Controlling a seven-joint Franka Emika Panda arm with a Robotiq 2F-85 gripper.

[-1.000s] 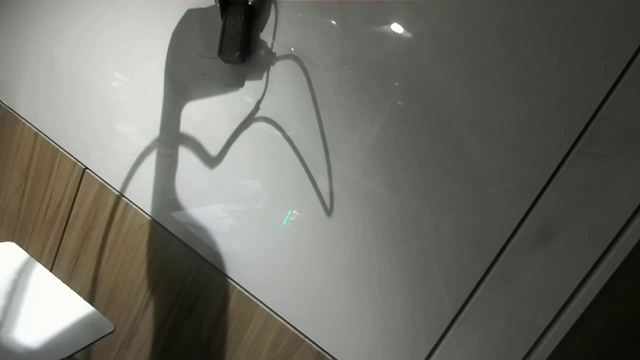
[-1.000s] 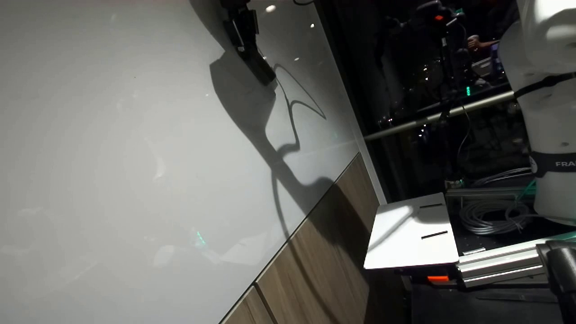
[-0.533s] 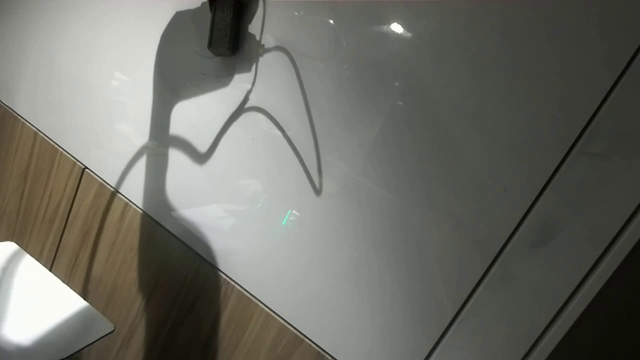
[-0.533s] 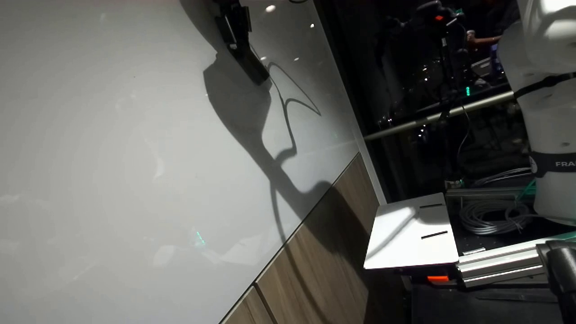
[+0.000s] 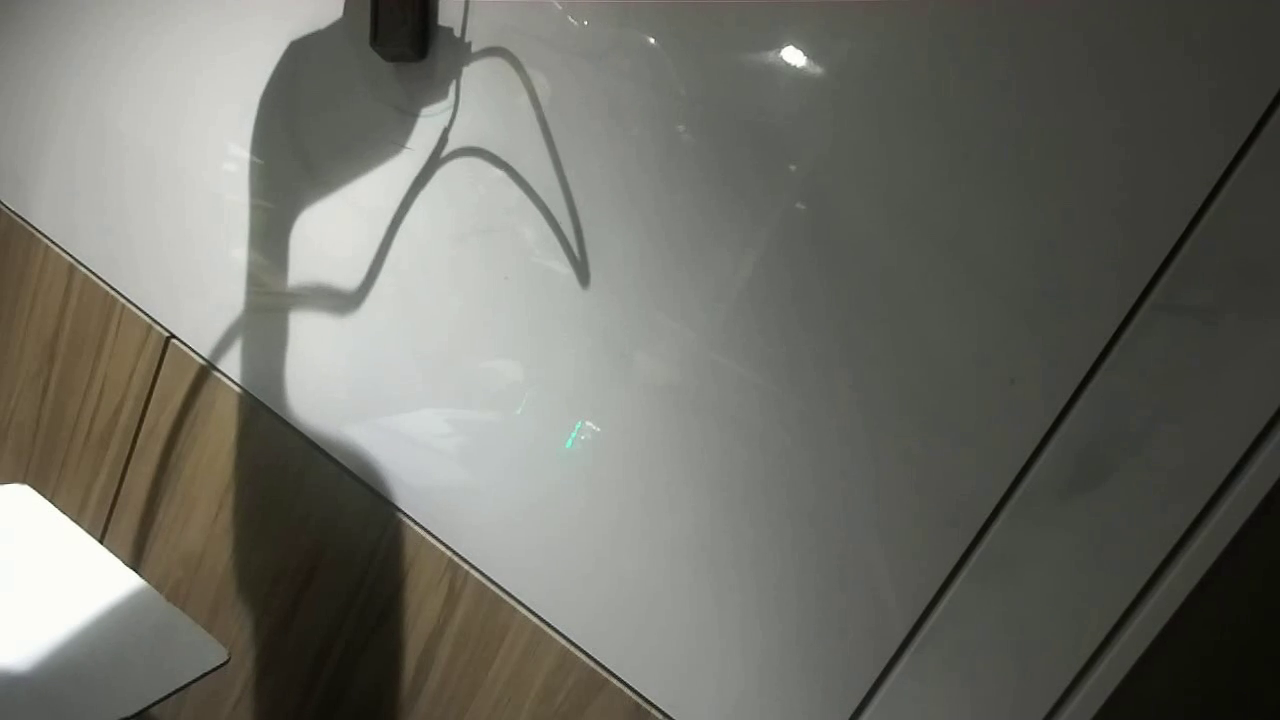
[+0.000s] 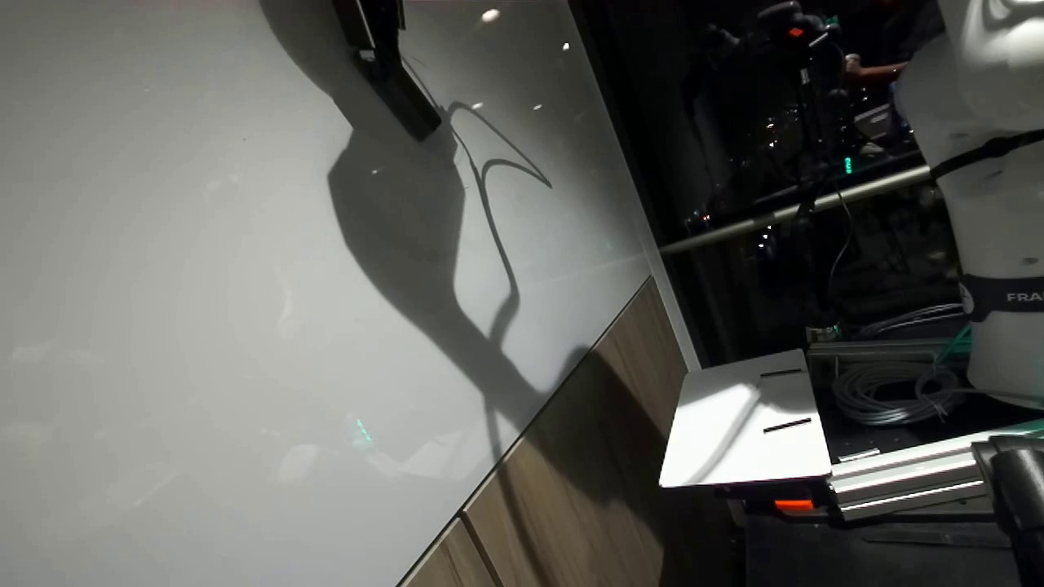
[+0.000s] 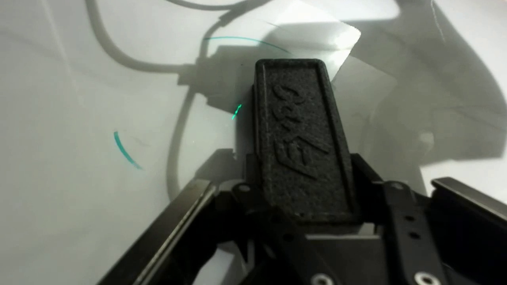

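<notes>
A dark, speckled rectangular block with raised lettering, like a whiteboard eraser (image 7: 305, 130), sits lengthwise between the fingers of my gripper (image 7: 308, 171) in the wrist view. Both finger pads press its sides near its rear end. The eraser (image 5: 402, 30) also shows at the top edge of an exterior view, and at the top of an exterior view (image 6: 409, 104) with the black gripper behind it. It is over a glossy white surface (image 7: 130, 221); I cannot tell whether it touches. Teal marker strokes (image 7: 126, 152) show on that surface, one curved stroke (image 7: 247, 38) beyond the eraser's far end.
The arm and a cable cast a large shadow on the white surface. Wood-look panels (image 5: 480, 610) border it. A white plate (image 6: 742, 424), a metal rail (image 6: 909, 485), coiled cables (image 6: 889, 391) and the white robot arm (image 6: 1003, 220) stand at one side.
My gripper with the eraser has moved left and up in both exterior views, and the arm's shadow has shifted left with it. The eraser has stayed held.
</notes>
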